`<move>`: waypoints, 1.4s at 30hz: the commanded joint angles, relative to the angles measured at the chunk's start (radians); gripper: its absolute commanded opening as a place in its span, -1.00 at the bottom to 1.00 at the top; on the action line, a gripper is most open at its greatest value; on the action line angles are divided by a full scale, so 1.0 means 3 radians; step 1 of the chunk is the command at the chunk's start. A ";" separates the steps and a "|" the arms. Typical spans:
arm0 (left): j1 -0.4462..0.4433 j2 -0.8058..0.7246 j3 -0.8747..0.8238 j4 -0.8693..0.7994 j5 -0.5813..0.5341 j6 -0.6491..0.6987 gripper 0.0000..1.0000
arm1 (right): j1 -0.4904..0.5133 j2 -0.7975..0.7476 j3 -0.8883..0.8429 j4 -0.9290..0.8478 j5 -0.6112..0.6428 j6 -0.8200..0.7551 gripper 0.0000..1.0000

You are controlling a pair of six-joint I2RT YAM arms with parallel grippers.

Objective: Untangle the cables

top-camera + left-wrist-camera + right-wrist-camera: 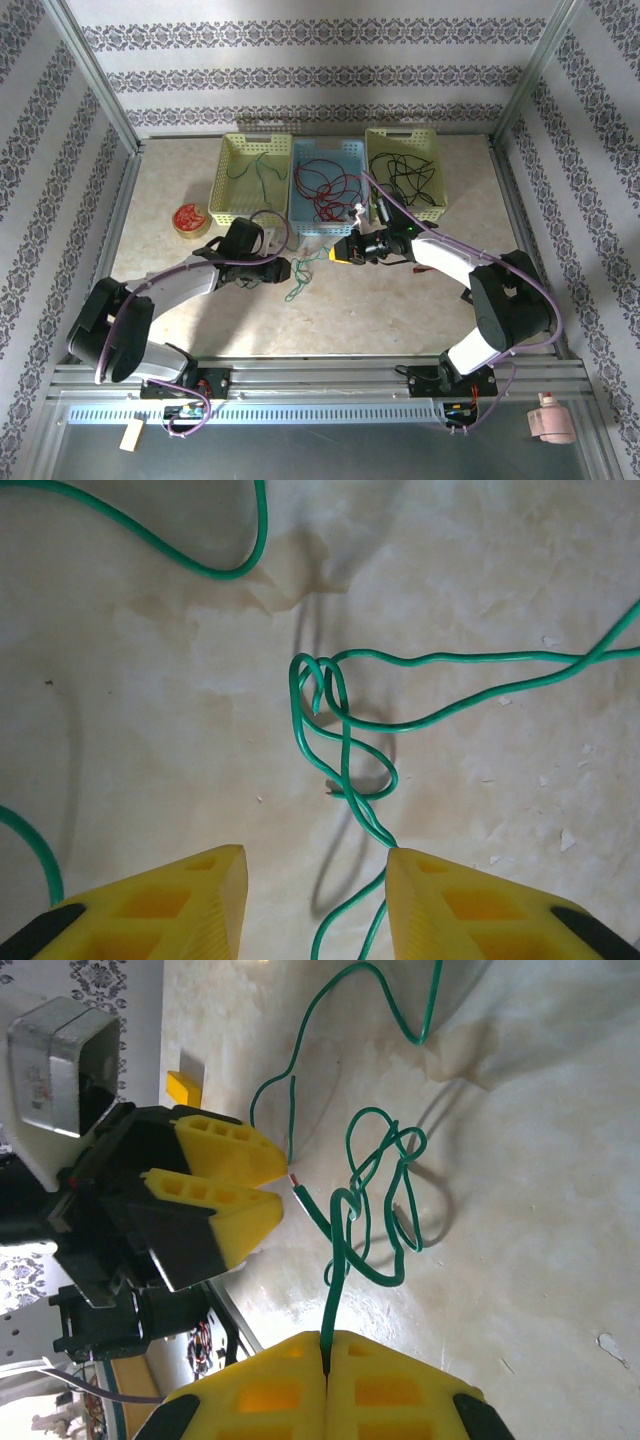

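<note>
Sorting appears partly done: red cables (325,185) lie in the blue basket (297,205) and black cables (400,170) in the green basket (437,175) at upper right. One knotted green cable (330,730) lies at frame centre. Jaws of the right gripper (328,1338) are clamped on it; those of the left gripper (315,855) stand partly apart, gripping nothing. The worktop (400,305) is beige and marbled; patterned wallpaper (300,70) encloses it.

No legible text anywhere (all views)

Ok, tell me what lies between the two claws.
A knotted green cable: the right wrist view shows it running from the shut right claw toward the open left claw.
</note>
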 commanded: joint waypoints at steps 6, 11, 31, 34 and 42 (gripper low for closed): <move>-0.0033 0.0212 0.0108 0.0463 -0.0080 -0.0144 -0.23 | -0.0001 -0.0087 0.0004 0.0012 -0.0082 -0.0052 -1.00; -0.0033 0.0448 0.0233 0.0358 -0.0080 -0.0113 -0.23 | -0.0001 -0.0145 -0.0025 0.0004 -0.0097 -0.0072 -1.00; -0.0033 0.0721 0.0366 0.0362 0.0023 -0.0051 -0.24 | 0.0035 -0.0179 -0.0038 -0.0003 -0.0113 -0.0094 -1.00; -0.0039 0.0759 0.0399 0.0354 0.0021 -0.0038 -0.24 | 0.0040 -0.0193 -0.0037 -0.0006 -0.0112 -0.0089 -1.00; -0.0119 0.0944 0.0540 0.0121 -0.0152 0.0139 -0.24 | 0.0055 -0.0217 -0.0048 -0.0014 -0.0112 -0.0098 -1.00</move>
